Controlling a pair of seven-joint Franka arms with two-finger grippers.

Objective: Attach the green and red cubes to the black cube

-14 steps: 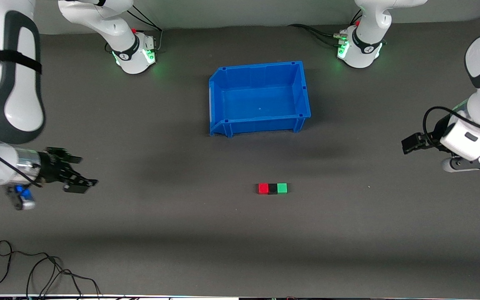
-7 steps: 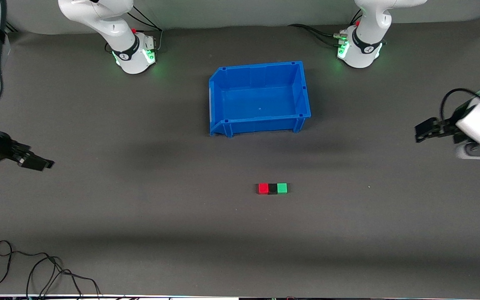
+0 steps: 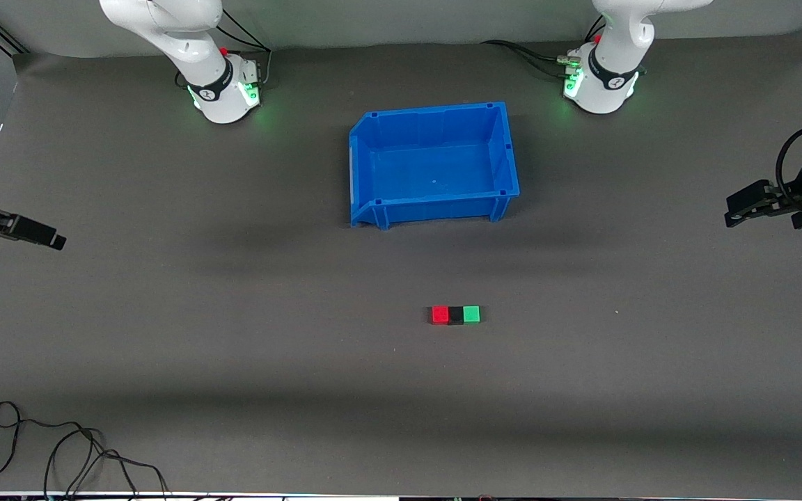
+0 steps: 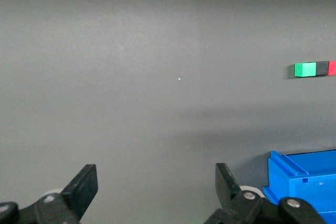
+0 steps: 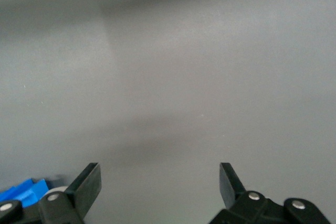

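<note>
1. Small bright red plastic cube [image 3: 440,314], small matte black cube [image 3: 456,315] and small bright green plastic cube [image 3: 471,314] in one straight row on the dark grey table mat [image 3: 234,334], black between the two coloured ones, each touching its neighbour.
2. Red at the end toward the right arm, green at the end toward the left arm.
3. Row nearer to the front camera than the open blue plastic bin [image 3: 505,149], well apart from it.
4. Left gripper [image 3: 738,211] up over the mat at the left arm's end of the table, well apart from the cubes; fingers [image 4: 84,184] spread wide apart in the left wrist view, nothing between them.
5. Same wrist view: green cube [image 4: 305,69], black cube [image 4: 322,68] and an edge of red [image 4: 332,68] in line far off, a corner of the bin [image 4: 299,174] close by.
6. Right gripper [image 3: 42,236] over the mat at the right arm's end of the table, likewise well apart from the cubes; fingers [image 5: 89,182] wide apart in the right wrist view, holding nothing.
7. Loose black cable [image 3: 60,452] on the mat at the corner nearest the front camera, at the right arm's end.
</note>
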